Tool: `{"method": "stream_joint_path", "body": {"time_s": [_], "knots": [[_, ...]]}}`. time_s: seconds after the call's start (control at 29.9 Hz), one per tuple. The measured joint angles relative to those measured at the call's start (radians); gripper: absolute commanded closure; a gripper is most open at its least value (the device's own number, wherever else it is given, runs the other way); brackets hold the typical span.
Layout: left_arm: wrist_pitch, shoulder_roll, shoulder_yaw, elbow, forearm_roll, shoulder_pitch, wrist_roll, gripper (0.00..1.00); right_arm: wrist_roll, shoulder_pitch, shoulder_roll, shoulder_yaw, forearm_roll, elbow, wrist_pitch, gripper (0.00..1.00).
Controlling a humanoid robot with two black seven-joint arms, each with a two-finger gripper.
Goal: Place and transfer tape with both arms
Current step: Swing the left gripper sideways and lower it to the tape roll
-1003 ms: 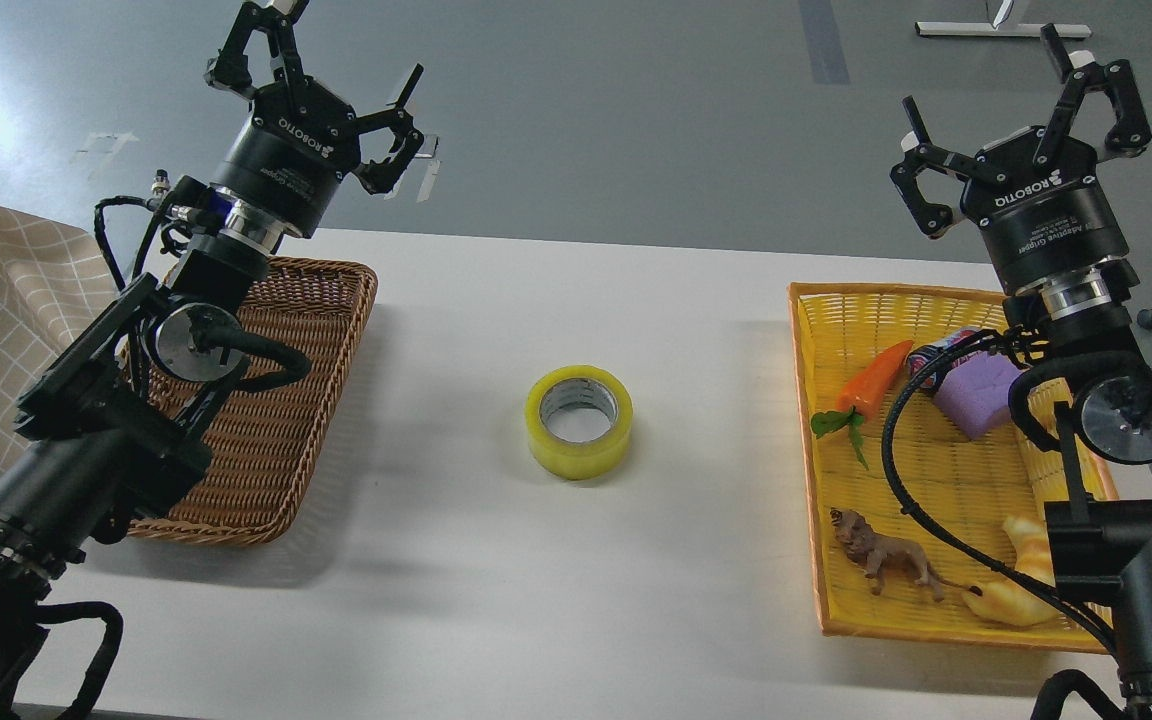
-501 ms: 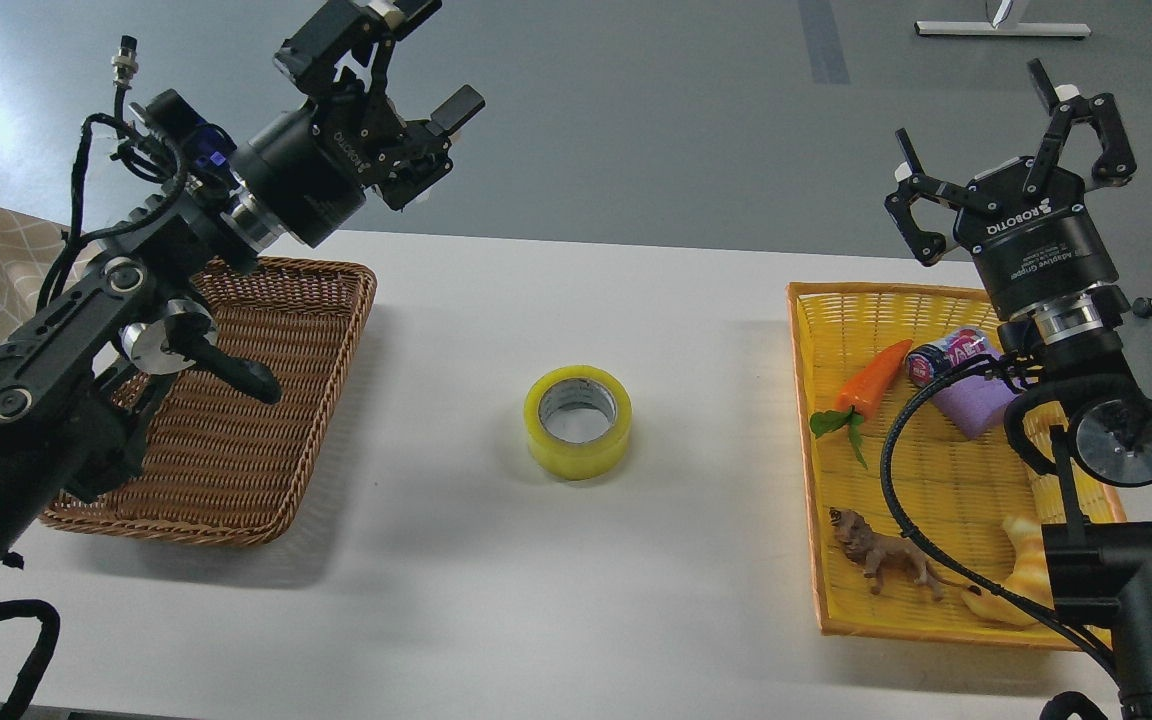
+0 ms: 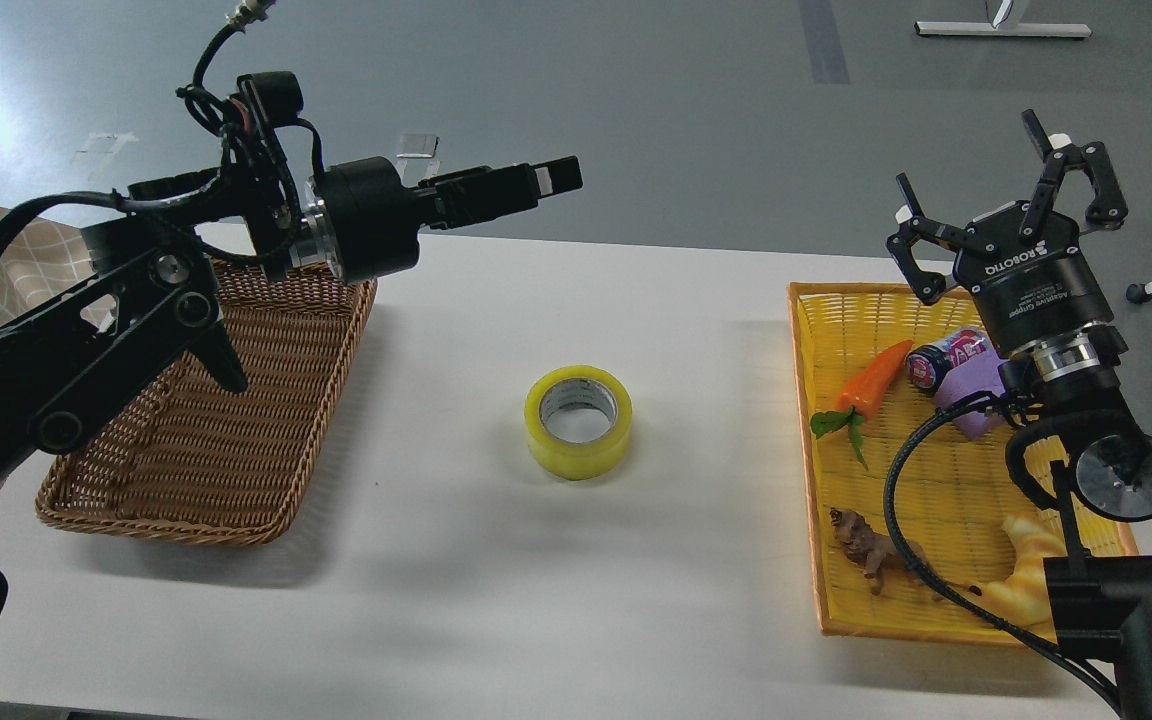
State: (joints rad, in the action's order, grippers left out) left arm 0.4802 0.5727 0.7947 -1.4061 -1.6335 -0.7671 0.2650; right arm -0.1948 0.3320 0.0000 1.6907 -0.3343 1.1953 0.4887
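The tape point(image 3: 576, 455), a yellowish roll with a grey-white core, lies flat on the white table point(image 3: 636, 600) near its middle, touched by nothing. My left gripper point(image 3: 546, 182) points right, level, above the table's far edge, up and left of the tape. I see it side-on, so its fingers merge into one bar. My right gripper point(image 3: 998, 195) points up over the far end of the yellow basket, fingers spread and empty, well right of the tape.
An empty brown wicker basket point(image 3: 206, 520) stands at the left under my left arm. The yellow basket point(image 3: 804, 400) at the right holds a carrot toy point(image 3: 871, 378), a can point(image 3: 939, 360), a purple block point(image 3: 971, 395), a lion toy point(image 3: 871, 555) and a croissant toy point(image 3: 1021, 585).
My left arm has swung so that its gripper turned from pointing up to pointing right and moved right. My right gripper shifted slightly. The tape has not moved.
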Motion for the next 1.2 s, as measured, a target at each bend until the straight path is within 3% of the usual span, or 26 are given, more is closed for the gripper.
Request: {"method": "stream_joint_path", "body": {"time_s": [0.2, 0.27, 0.4, 0.47, 0.74, 1.2], "knots": [[0.004, -0.013, -0.105, -0.003, -0.194, -0.039, -0.064, 0.02, 0.0, -0.007, 0.0, 0.001, 0.0, 0.0, 0.0, 0.01], [0.006, -0.023, -0.138, -0.004, -0.226, -0.043, -0.125, 0.02, 0.0, -0.01, 0.0, 0.001, 0.0, 0.0, 0.0, 0.01], [0.008, -0.047, -0.228, -0.005, -0.267, -0.082, -0.285, 0.02, 0.0, -0.014, 0.0, 0.001, 0.0, 0.0, 0.0, 0.01], [0.008, -0.065, -0.269, -0.005, -0.273, -0.107, -0.321, 0.02, 0.0, -0.014, 0.0, 0.001, 0.0, 0.0, 0.0, 0.01], [0.008, -0.107, -0.332, -0.001, -0.278, -0.128, -0.378, 0.02, 0.0, -0.018, 0.0, 0.001, 0.0, -0.007, 0.0, 0.01], [0.008, -0.177, -0.407, 0.066, -0.272, -0.09, -0.384, 0.03, 0.0, -0.022, 0.0, 0.001, 0.0, -0.016, 0.0, 0.01]]}}
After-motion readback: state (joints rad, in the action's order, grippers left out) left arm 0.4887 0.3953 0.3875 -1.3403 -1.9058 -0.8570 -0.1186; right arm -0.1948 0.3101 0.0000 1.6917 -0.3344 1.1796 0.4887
